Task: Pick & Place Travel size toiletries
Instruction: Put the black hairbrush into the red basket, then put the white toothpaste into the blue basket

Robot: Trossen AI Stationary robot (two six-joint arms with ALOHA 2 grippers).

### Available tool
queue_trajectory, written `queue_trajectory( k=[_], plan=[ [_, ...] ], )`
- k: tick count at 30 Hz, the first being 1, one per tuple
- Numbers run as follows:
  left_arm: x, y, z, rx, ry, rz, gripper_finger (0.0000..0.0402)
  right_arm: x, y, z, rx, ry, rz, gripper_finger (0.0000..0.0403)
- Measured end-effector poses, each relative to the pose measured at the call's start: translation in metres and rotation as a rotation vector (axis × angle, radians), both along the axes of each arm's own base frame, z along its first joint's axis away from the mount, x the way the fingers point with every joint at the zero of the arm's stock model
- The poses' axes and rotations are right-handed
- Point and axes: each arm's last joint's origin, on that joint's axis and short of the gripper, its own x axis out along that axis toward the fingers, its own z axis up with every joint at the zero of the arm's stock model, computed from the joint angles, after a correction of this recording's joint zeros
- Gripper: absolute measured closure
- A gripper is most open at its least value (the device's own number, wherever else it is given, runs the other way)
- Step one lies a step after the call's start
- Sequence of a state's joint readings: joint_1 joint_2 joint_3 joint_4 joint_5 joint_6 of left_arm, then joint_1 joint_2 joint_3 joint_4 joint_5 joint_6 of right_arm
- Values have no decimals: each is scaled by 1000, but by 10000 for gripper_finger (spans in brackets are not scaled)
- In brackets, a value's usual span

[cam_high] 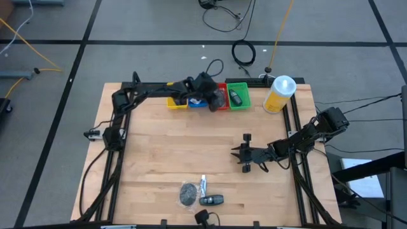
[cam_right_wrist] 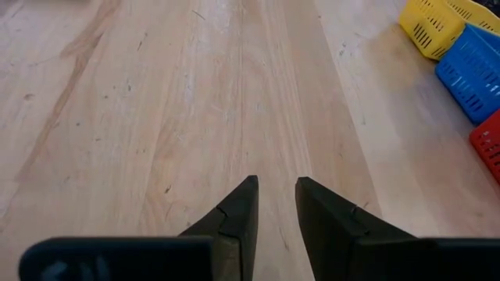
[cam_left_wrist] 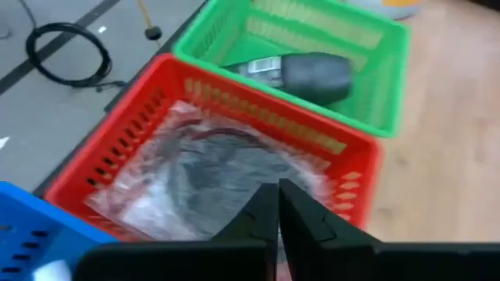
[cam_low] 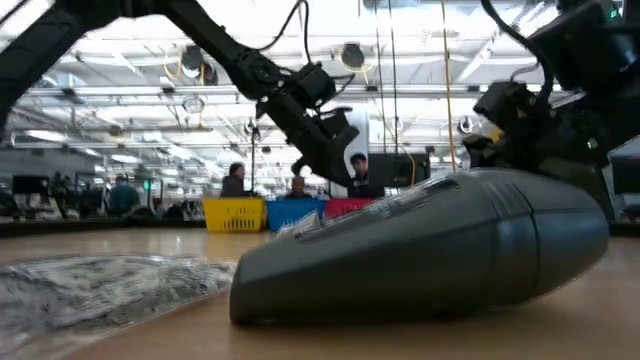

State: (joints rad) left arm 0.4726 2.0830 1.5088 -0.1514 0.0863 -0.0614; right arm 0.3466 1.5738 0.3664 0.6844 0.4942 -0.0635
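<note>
My left gripper (cam_left_wrist: 279,191) is shut and hovers over the red tray (cam_left_wrist: 148,117), which holds a clear-wrapped grey disc (cam_left_wrist: 211,168). The low view shows this gripper (cam_low: 343,165) above the tray row, with nothing hanging from it. A dark mini bottle (cam_left_wrist: 312,74) lies in the green tray (cam_high: 240,95). Near the table's near edge lie a wrapped grey disc (cam_high: 187,193), a small white tube (cam_high: 203,185) and a dark bottle (cam_high: 212,200), which looms large in the low view (cam_low: 430,250). My right gripper (cam_right_wrist: 275,187) is open over bare wood right of centre (cam_high: 245,152).
A yellow tray (cam_high: 175,102) and a blue tray (cam_high: 197,103) stand left of the red one along the far edge. A big yellow white-capped bottle (cam_high: 280,93) stands at the far right corner. Bare wood stretches between the trays and the near items. People show beyond the table.
</note>
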Motion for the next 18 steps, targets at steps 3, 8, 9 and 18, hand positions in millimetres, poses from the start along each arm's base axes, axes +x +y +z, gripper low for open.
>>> queue_trajectory(
  k=[3, 8, 9, 18],
  plan=[
    [-1, 7, -2, -37, 19, -3, 380, 0, 0, 0, 0, 0, 0, 326],
    [-5, 10, 3, -66, 24, -21, 392, -1, 0, -1, -1, 9, -1, 326],
    [-7, 9, 8, -66, 26, -22, 397, -1, 0, -1, -2, 12, -1, 326],
    [-17, -65, 89, 130, 54, -88, 399, -1, 0, -1, 53, 3, -30, 326]
  ],
)
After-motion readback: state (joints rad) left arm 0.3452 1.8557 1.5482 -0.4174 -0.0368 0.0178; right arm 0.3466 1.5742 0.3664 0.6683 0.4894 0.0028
